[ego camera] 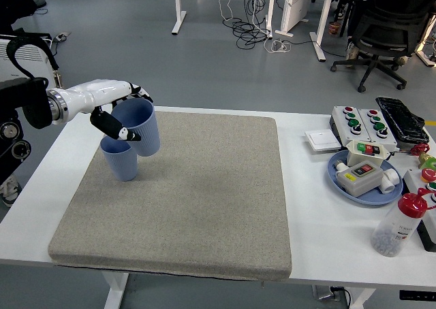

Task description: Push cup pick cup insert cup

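Observation:
My left hand (122, 115) is shut on a blue cup (142, 127) and holds it in the air, a little above and to the right of a second blue cup (122, 162). The second cup stands upright on the grey mat (204, 193) near its far left corner. The held cup is roughly upright, its lower left side overlapping the standing cup's rim in this view. The left arm comes in from the left edge at the picture's upper left. The right arm is out of view.
At the right on the white table (320, 207) are a blue plate (339, 180) with white bottles, a control box (357, 120), a white switch plate (322, 141) and a red-capped clear bottle (398, 224). Office chair and desk legs stand beyond the table.

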